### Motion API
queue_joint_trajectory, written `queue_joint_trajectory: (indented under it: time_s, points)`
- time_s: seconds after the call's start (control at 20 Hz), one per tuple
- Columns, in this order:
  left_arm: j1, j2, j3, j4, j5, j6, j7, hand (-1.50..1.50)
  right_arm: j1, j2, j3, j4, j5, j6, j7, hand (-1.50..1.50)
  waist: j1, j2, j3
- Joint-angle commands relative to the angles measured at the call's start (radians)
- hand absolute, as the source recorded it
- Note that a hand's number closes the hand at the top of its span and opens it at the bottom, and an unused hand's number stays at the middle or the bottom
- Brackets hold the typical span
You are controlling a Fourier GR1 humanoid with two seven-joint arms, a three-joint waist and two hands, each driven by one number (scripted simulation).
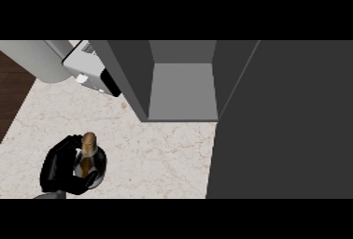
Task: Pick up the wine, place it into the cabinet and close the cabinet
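My left hand [66, 168] sits at the lower left, well to the left of the cabinet [180, 88] and nearer to me than it, with its black fingers [59, 151] curled round the wine [88, 151]. The bottle stands over the pale marbled worktop [162, 149], its tan neck poking up out of my grasp and its dark body mostly hidden by my hand. Further back, just left of the cabinet, a grey cylinder [41, 60] stands by a white and black appliance [93, 70], which reaches the cabinet's left wall. The cabinet itself is open, showing a grey floor between its two side walls. Its dark door [289, 121] swings out to the right of the opening and covers the worktop there. My right hand shows nowhere.
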State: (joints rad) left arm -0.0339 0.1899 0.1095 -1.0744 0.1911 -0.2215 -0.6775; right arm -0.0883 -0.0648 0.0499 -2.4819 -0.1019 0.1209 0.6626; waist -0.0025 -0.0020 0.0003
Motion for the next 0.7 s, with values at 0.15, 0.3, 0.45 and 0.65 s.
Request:
queue_joint_trajectory:
  time_s: [0.15,0.3,0.45,0.65]
  points:
    - [0.061,-0.044,-0.014,-0.205,-0.023,0.09,-0.014,1.5,-0.032,0.012,0.014,-0.068,-0.041,-0.024,0.047,-1.5,0.008,-0.001,0.0]
    - [0.065,-0.024,-0.035,-0.363,0.072,0.002,0.178,1.5,0.045,0.019,0.037,-0.11,-0.044,-0.004,0.039,-1.5,0.007,-0.004,0.001]
    - [0.05,-0.064,-0.07,-0.43,0.081,0.031,0.246,1.5,0.063,0.02,0.012,-0.06,-0.064,0.018,-0.023,-1.5,0.003,-0.001,0.001]
    - [0.14,-0.04,-0.095,-0.679,0.116,0.053,0.415,1.5,0.019,0.021,0.007,-0.059,-0.042,-0.001,-0.013,-1.5,0.01,-0.002,0.001]
